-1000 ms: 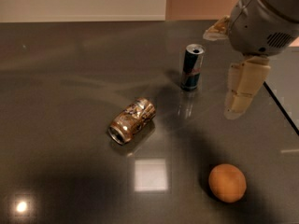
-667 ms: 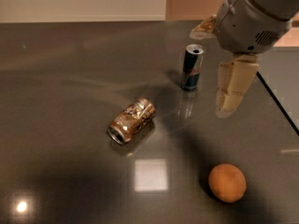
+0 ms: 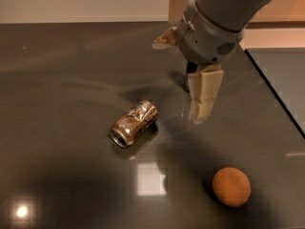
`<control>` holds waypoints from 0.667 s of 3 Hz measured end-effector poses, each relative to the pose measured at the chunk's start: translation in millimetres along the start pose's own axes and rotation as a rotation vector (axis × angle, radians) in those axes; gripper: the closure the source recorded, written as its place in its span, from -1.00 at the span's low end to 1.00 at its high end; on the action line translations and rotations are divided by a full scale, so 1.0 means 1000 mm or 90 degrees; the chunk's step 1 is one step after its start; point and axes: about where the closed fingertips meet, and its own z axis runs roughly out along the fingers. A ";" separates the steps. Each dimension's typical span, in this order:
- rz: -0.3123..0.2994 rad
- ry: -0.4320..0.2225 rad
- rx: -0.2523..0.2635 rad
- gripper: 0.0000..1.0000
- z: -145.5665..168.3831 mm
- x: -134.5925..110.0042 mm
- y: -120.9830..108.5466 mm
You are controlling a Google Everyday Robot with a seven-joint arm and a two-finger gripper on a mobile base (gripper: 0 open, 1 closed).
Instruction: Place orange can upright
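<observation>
The orange can lies on its side on the dark table, left of centre, its silver top facing the front left. It is coppery orange-brown with pale markings. My gripper hangs from the grey arm at the upper right, pointing down. It is to the right of the can and a little behind it, apart from it and holding nothing that I can see.
A round orange fruit sits at the front right. A dark blue can is almost wholly hidden behind the gripper; only a dark sliver shows. The table's right edge runs diagonally at the right.
The arm and gripper have moved left, closer to the orange can, and now cover the blue can. The orange can and the fruit have not moved.
</observation>
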 end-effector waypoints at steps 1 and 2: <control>-0.166 0.002 -0.030 -1.00 0.038 -0.022 -0.011; -0.299 0.015 -0.053 -1.00 0.066 -0.034 -0.014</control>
